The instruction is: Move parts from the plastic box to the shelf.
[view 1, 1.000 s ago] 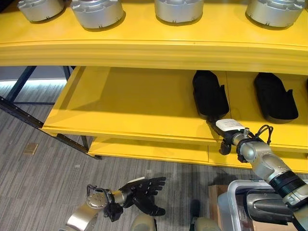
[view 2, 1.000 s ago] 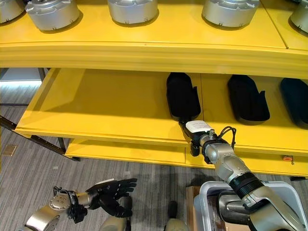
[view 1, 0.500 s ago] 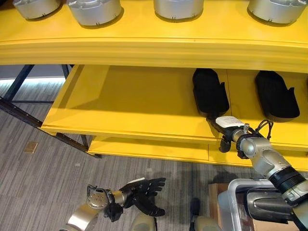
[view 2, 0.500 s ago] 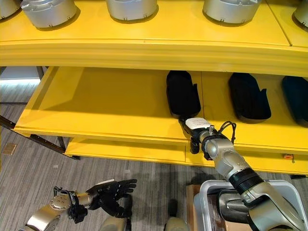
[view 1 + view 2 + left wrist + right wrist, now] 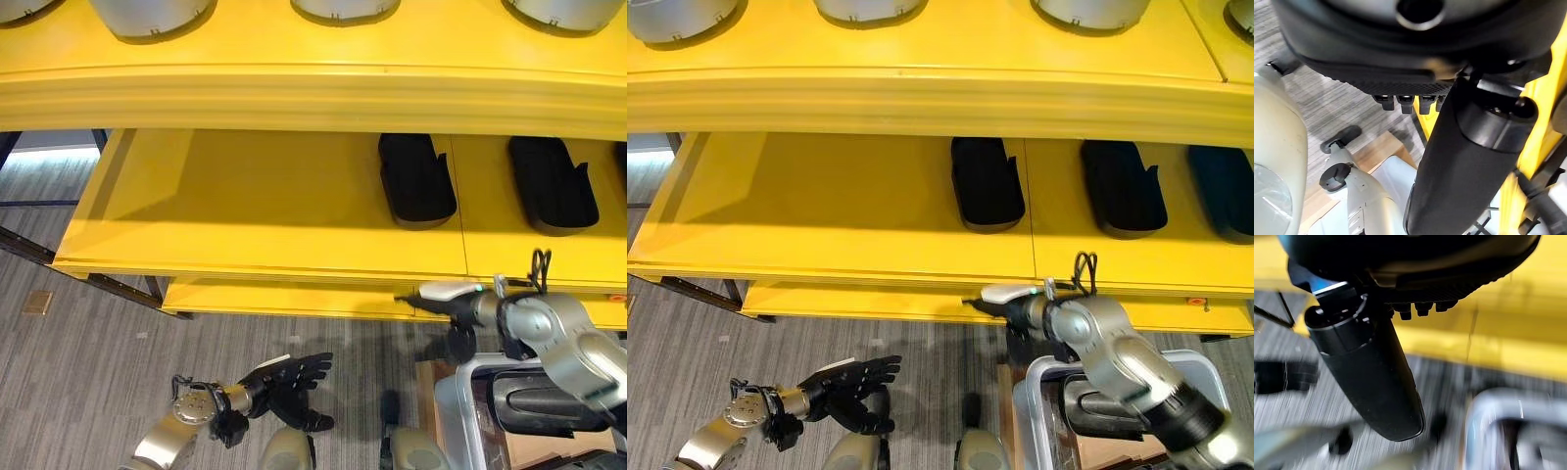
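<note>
Shelving in yellow [image 5: 245,196] spans the upper frame, silver round housings [image 5: 870,8] along its top tier and black moulded parts [image 5: 416,179] lying on the middle tier at centre and right. At lower right sits the clear plastic box [image 5: 1038,397], with another dark part [image 5: 549,406] inside it.

Judging by the layout, the step in hand is fetching the next part: the right arm should drop clear of the shelf lip, then swing across to the box.

The right hand [image 5: 441,292] hovers at the shelf's front edge, right of centre, fingers extended and holding nothing. The left hand [image 5: 289,377] hangs low at bottom left over the grey carpet [image 5: 78,392], fingers spread, empty.
</note>
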You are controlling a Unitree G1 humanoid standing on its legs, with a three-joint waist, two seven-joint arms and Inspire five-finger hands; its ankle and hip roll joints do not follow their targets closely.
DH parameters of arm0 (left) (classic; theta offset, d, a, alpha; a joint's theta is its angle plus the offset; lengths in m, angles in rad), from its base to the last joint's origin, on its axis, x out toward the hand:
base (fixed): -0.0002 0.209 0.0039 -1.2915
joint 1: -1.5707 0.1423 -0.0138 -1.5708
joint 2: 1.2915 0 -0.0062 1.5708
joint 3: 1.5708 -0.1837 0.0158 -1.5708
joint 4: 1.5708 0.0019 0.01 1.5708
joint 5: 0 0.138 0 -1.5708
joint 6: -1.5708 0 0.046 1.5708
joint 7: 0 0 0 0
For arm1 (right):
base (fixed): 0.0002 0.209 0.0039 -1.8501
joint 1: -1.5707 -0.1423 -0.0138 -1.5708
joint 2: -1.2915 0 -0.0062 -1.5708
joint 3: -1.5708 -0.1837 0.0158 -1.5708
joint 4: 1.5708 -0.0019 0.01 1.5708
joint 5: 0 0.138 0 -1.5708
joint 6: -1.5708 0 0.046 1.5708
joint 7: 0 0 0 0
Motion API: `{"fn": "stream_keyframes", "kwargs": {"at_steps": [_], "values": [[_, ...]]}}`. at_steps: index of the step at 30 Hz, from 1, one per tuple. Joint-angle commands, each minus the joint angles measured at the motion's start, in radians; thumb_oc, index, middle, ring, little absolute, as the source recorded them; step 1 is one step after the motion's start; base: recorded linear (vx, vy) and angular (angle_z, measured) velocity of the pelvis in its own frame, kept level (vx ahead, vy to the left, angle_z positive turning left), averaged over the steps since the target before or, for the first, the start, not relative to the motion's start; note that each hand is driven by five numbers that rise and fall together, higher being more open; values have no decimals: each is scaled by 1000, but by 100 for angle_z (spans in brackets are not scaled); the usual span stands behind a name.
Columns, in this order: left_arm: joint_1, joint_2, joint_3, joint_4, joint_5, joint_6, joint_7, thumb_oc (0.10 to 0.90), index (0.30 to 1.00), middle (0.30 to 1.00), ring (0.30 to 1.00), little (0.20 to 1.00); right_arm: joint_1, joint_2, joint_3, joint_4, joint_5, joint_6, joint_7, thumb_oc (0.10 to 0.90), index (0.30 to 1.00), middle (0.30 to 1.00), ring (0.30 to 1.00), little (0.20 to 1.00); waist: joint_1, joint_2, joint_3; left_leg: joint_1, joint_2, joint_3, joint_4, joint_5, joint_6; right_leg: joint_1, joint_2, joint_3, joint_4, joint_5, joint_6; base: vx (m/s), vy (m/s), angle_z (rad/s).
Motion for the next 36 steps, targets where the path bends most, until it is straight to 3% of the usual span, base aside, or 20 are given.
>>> {"fn": "stream_keyframes", "kwargs": {"at_steps": [1,6,7,8,9,10,11,13,16,18,21,22,24,27,28,30,33,36], "values": [[68,14,34,-64,-35,-94,-3,900,1000,1000,1000,1000,20,-49,-52,-26,41,26,9,900,1000,1000,1000,1000,-14,-46,-110,22,32,101,73,-57,8,-34,13,-15,185,-116,-23,-5,13,-10],[98,10,68,-67,-45,-111,1,900,1000,1000,1000,1000,192,-16,-166,-1,155,18,-133,900,1000,1000,1000,1000,-48,-68,-141,46,34,115,64,-62,10,-18,24,5,169,-114,-22,-45,47,-7],[103,7,77,-61,-51,-127,5,900,1000,1000,1000,1000,260,1,-224,23,234,-22,-275,900,1000,1000,1000,1000,-67,-80,-152,63,31,125,62,-73,15,-8,27,20,158,-110,-18,-84,81,-19],[103,6,78,-61,-52,-129,5,900,1000,1000,1000,1000,269,3,-233,25,244,-29,-294,900,1000,1000,1000,1000,-69,-81,-155,61,31,127,61,-71,15,-10,29,22,153,-105,-18,-83,102,-23],[104,3,79,-59,-53,-135,6,900,1000,1000,1000,1000,291,11,-257,34,280,-49,-368,900,1000,1000,1000,1000,-77,-85,-158,69,27,131,62,-78,18,-6,29,29,150,-104,-15,-105,143,-20],[101,-6,84,-52,-53,-153,0,900,1000,1000,1000,1000,333,41,-324,51,350,-95,-512,900,1000,1000,1000,1000,-101,-92,-174,76,18,143,64,-90,27,-8,34,57,132,-87,-9,-108,179,-17],[100,-10,85,-51,-51,-157,-2,900,1000,1000,1000,1000,347,50,-346,53,352,-95,-548,900,1000,1000,1000,1000,-111,-95,-177,82,12,147,66,-101,31,-6,34,68,128,-86,-5,-105,161,-20],[89,-19,79,-44,-34,-170,-17,900,1000,1000,1000,1000,377,70,-395,67,316,-74,-577,900,1000,1000,1000,1000,-131,-100,-189,93,-2,161,66,-120,42,-9,36,94,112,-70,5,-87,184,-49],[57,-25,51,-39,3,-175,-7,900,1000,1000,1000,1000,441,90,-451,92,291,-138,-582,900,1000,1000,1000,1000,-164,-101,-198,111,-25,185,60,-142,61,-19,35,139,83,-30,25,-83,180,-39],[19,-16,14,-46,6,-177,0,900,1000,1000,1000,1000,469,107,-480,85,275,-153,-606,900,1000,1000,1000,1000,-206,-102,-196,138,-47,224,57,-175,81,-37,24,188,56,20,62,-107,215,-56],[-17,-19,-16,-45,14,-163,28,900,1000,1000,1000,1000,479,125,-480,107,263,-127,-655,900,1000,1000,1000,1000,-231,-107,-195,163,-55,262,33,-186,85,-71,10,219,-1,99,101,-118,79,-59],[-23,-22,-20,-43,16,-163,46,900,1000,1000,1000,1000,477,132,-470,128,239,-143,-662,900,1000,1000,1000,1000,-229,-110,-192,173,-54,292,27,-187,80,-85,1,182,-10,118,113,-166,23,-67],[-22,-30,-17,-42,5,-168,136,900,1000,1000,1000,1000,443,141,-424,169,188,-175,-684,900,1000,1000,1000,1000,-202,-108,-184,206,-50,366,-1,-194,68,-97,-25,27,4,117,143,-203,43,-62],[-34,-29,-20,-46,-16,-153,237,900,1000,1000,1000,1000,401,142,-368,182,163,-163,-722,900,1000,1000,1000,1000,-183,-109,-179,207,-30,460,0,-177,69,-122,-55,-95,118,93,147,-265,-58,-255],[-44,-31,-23,-37,-37,-152,270,900,1000,1000,1000,1000,374,152,-337,197,152,-127,-758,900,1000,1000,1000,1000,-176,-100,-178,187,-8,499,16,-163,78,-120,-54,-121,223,23,118,-257,-98,-212],[-43,-42,-27,-23,-49,-169,268,900,1000,1000,1000,1000,357,163,-316,217,130,-113,-780,900,1000,1000,1000,1000,-162,-95,-180,170,3,520,35,-155,73,-87,-34,-155,215,-32,76,-115,-131,-117],[-52,-68,-35,5,-54,-188,249,900,1000,1000,1000,1000,308,183,-284,267,80,-72,-821,900,1000,1000,1000,1000,-136,-107,-175,125,4,532,107,-159,61,5,-18,-174,100,-34,39,2,-221,-68],[-54,-82,-32,11,-69,-192,237,900,1000,1000,1000,1000,298,189,-275,268,78,-52,-845,900,1000,1000,1000,1000,-134,-107,-174,118,10,533,106,-154,55,24,-8,-178,73,-39,26,-11,-213,-18]]}}
